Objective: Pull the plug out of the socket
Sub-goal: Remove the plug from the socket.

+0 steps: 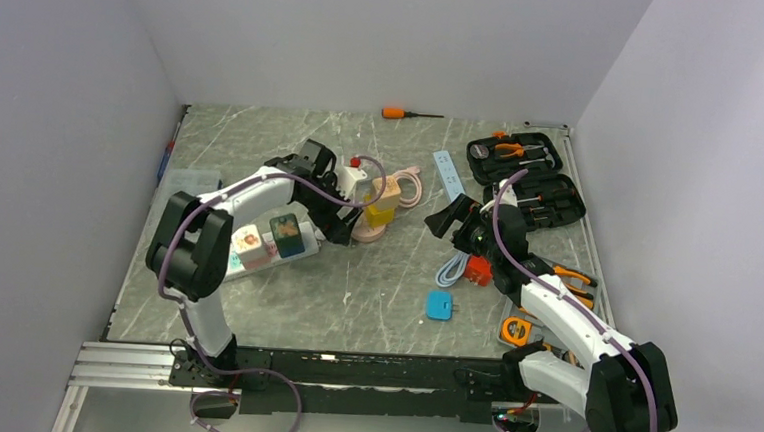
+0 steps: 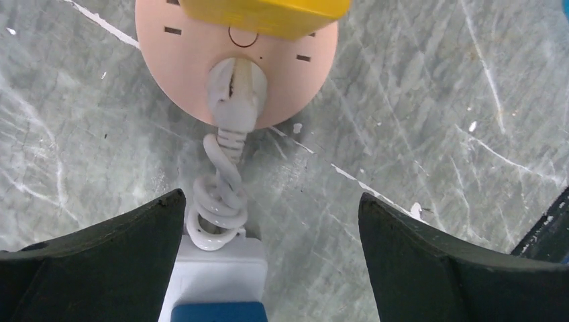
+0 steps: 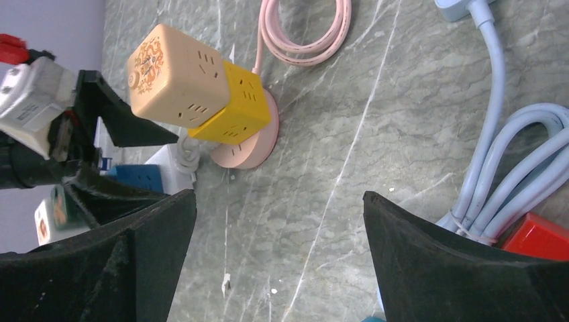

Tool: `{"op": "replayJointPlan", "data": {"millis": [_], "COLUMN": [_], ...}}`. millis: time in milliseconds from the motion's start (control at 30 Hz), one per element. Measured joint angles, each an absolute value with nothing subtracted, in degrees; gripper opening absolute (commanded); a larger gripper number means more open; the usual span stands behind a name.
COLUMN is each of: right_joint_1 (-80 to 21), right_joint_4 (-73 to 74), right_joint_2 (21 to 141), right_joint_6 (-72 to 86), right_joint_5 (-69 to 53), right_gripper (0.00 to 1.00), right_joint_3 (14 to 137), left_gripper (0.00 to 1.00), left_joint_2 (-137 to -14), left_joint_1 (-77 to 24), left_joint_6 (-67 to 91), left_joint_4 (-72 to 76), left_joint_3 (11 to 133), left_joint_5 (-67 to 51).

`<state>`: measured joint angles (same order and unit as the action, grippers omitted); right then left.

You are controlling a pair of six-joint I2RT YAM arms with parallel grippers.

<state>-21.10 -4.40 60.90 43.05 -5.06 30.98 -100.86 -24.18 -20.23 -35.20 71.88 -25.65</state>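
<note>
The socket (image 1: 266, 247) is a long white power strip lying left of centre; its end with the blue lower part of a plug shows low in the left wrist view. Two blocky plugs stand on it, a pale one (image 1: 248, 240) and a dark green one (image 1: 286, 232). Its coiled white cord (image 2: 218, 201) ends in a white plug (image 2: 235, 94) seated in a round pink disc (image 2: 174, 74). My left gripper (image 2: 272, 201) hangs open over the strip's end, holding nothing, its left finger beside the cord. My right gripper (image 3: 278, 198) is open over bare table, right of the disc.
Yellow (image 3: 235, 111) and beige (image 3: 174, 74) cube adapters are stacked on the disc, with a pink cable coil (image 1: 410, 188) behind it. A light blue cable (image 3: 496, 154), red block (image 1: 478, 270) and blue adapter (image 1: 440, 305) lie near the right arm. An open tool case (image 1: 526, 175) sits at the back right.
</note>
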Motion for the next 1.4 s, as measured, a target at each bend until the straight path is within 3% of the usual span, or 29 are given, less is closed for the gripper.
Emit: {"op": "replayJointPlan", "data": {"millis": [333,433,600,733,833,1133,1400], "right_joint_1": [-21.1,-21.1,-21.1,-21.1,-21.1,-21.8,-26.6], "right_joint_4": [-4.4,-4.4,-4.8,-5.6,-6.5,-16.4,-26.5], "right_joint_2": [60.3,60.3,60.4,60.4,60.6,65.5,77.6], "right_joint_6": [42.4,42.2,42.2,42.7,43.8,54.3,61.4], "right_joint_5": [-4.9,-4.9,-5.0,-5.1,-5.6,-8.7,-10.1], "right_gripper": [0.95,0.94,0.93,0.93,0.93,0.93,0.92], "right_joint_3": [31.0,31.0,30.9,30.3,29.2,21.5,26.1], "left_gripper": [0.97,0.81,0.34,0.22,0.0,0.0,0.0], "left_joint_2": [-108.7,-109.2,-111.7,-112.7,-112.7,-112.8,-111.5], "left_joint_1": [-24.4,-24.6,-25.5,-26.9,-28.1,-27.3,-24.6], "left_joint_6": [-21.4,-22.1,-22.9,-23.3,-23.1,-14.3,-6.3], "left_joint_4": [-33.2,-32.5,-32.6,-33.0,-33.8,-37.3,-38.7], "left_joint_3": [73.3,73.9,76.8,78.1,78.6,80.4,80.8], "left_joint_5": [-19.8,-18.4,-18.0,-17.7,-17.5,-20.9,-28.7]}}
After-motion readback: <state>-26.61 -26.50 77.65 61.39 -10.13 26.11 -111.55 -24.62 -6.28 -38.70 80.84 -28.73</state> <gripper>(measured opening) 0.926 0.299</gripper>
